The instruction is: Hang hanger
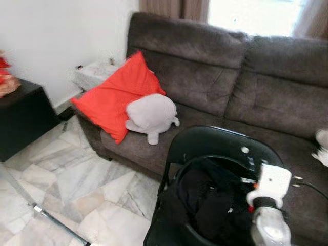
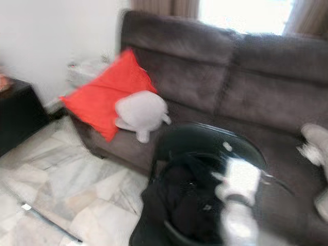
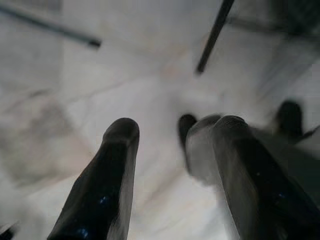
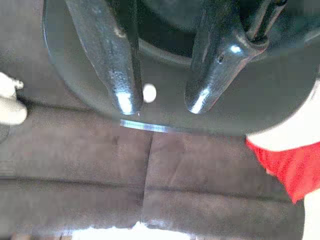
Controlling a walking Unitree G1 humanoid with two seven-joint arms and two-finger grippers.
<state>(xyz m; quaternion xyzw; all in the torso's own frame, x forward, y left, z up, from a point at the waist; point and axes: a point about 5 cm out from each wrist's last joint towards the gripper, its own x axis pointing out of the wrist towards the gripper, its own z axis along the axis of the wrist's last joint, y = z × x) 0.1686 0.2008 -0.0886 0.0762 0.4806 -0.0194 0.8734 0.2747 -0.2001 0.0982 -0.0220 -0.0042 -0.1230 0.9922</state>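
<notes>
While parted, right pincer | hovers above black chair backrest

— Where's the hanger?
— Hard to say. A thin black arc curves over dark clothes heaped on the black chair before the sofa.
— Is that it?
— Hanger or chair frame, I can't tell.

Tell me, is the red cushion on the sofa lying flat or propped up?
Propped up: the red cushion leans tilted against the sofa backrest, with the grey plush toy resting against it.
</notes>
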